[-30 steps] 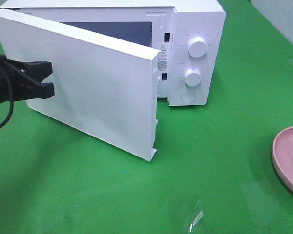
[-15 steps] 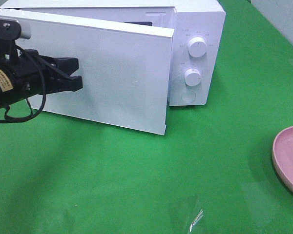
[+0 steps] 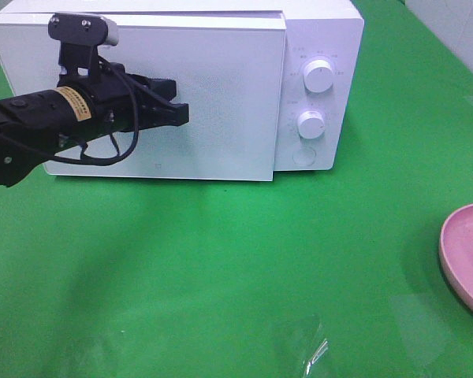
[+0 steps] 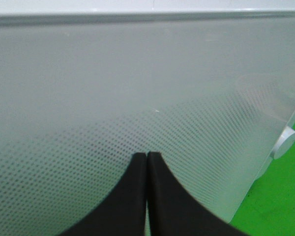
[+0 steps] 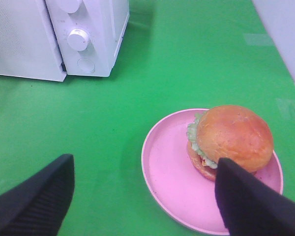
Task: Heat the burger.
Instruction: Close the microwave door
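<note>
Microwave [image 3: 221, 87] fills upper left of the high view, door nearly shut, though the seam is unclear. Left gripper [image 3: 177, 110], jaws pressed together, tips against door. Burger [image 5: 231, 140] sits on pink plate [image 5: 167, 172] far right, beyond spread right gripper [image 5: 145, 196] jaws; right arm nearer.

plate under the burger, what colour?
Pink plate, burger on it; clearest in the right wrist view.

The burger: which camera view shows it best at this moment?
The right wrist view: the burger sits whole on the pink plate, bun and lettuce clear, ahead of the open right tool's tips. The exterior high view catches only the plate's edge; the left wrist view shows only the microwave door.
</note>
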Robot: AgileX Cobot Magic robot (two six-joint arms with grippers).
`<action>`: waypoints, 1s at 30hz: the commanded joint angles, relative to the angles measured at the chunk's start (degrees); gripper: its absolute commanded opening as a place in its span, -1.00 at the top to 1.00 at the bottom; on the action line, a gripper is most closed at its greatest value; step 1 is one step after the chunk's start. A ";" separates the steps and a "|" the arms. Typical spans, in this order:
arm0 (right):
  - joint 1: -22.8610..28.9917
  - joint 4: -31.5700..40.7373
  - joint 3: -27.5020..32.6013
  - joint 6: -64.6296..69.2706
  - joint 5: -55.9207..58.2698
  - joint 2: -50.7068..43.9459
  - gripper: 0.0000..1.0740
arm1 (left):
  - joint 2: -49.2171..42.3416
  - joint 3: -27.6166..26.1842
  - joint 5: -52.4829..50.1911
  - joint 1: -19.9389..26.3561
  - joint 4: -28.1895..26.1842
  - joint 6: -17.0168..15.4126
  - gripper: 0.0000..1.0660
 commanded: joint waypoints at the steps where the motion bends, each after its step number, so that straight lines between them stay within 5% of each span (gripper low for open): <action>1: -0.29 -0.11 0.23 -0.40 -0.63 -1.55 -0.41 | 2.01 -3.95 1.38 -1.03 -1.49 -0.06 1.00; 15: -0.29 -0.11 0.23 -0.40 -0.63 -1.55 -0.40 | 8.37 -16.62 6.13 -3.32 -4.76 0.34 1.00; 30: -0.29 -0.11 0.23 -0.40 -0.63 -1.55 -0.40 | 5.44 -14.55 12.32 -8.71 -4.87 0.17 1.00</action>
